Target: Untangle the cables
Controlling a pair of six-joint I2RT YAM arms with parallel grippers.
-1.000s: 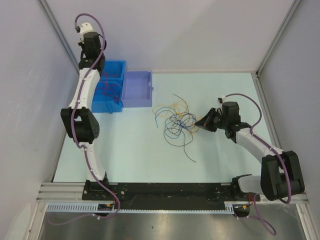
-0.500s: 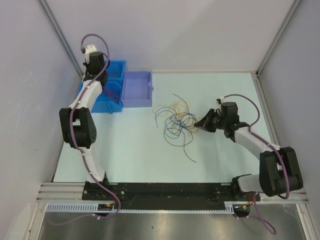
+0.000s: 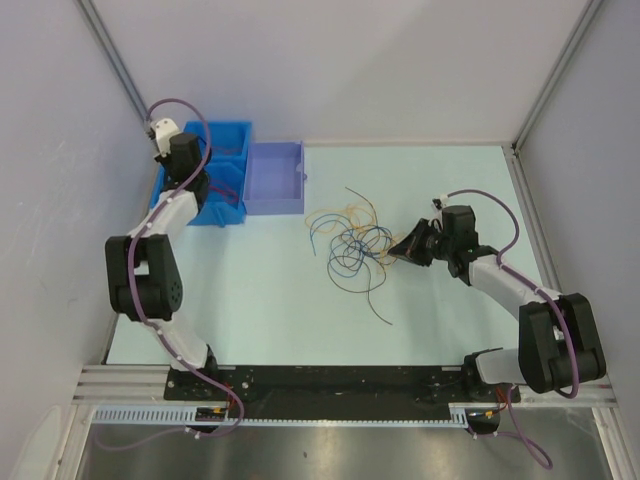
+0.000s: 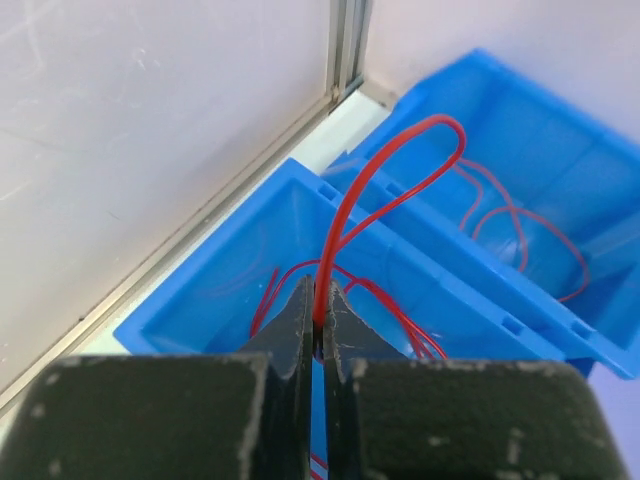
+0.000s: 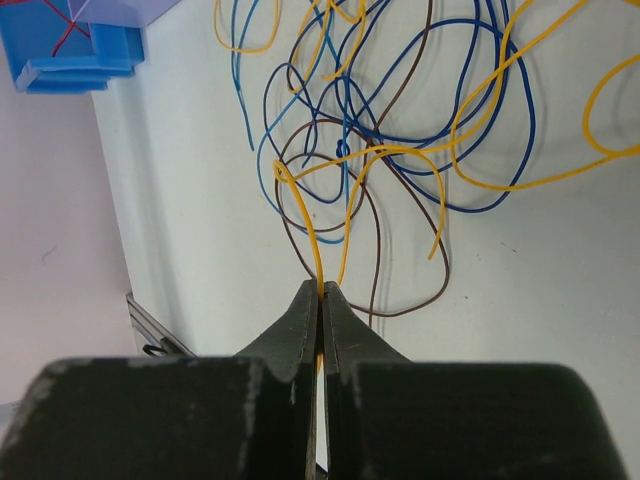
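Note:
A tangle of thin blue, brown and yellow cables (image 3: pixel 352 244) lies mid-table; it also shows in the right wrist view (image 5: pixel 400 140). My right gripper (image 5: pixel 321 292) is shut on a yellow cable (image 5: pixel 310 230) at the tangle's right edge (image 3: pixel 398 250). My left gripper (image 4: pixel 319 312) is shut on a red cable (image 4: pixel 385 180) that loops up over the blue bin (image 4: pixel 200 290). In the top view the left gripper (image 3: pixel 192 192) is over that bin (image 3: pixel 232 135). More red cables (image 4: pixel 520 225) lie in the bin's compartments.
A lilac bin (image 3: pixel 274 178) stands right of the blue bin. A loose dark cable (image 3: pixel 372 300) trails toward the front. The enclosure walls and a metal corner post (image 4: pixel 345 45) stand close behind the blue bin.
My left arm has swung down and toward the front, bringing its gripper lower over the blue bin. My right gripper has stayed in place at the tangle.

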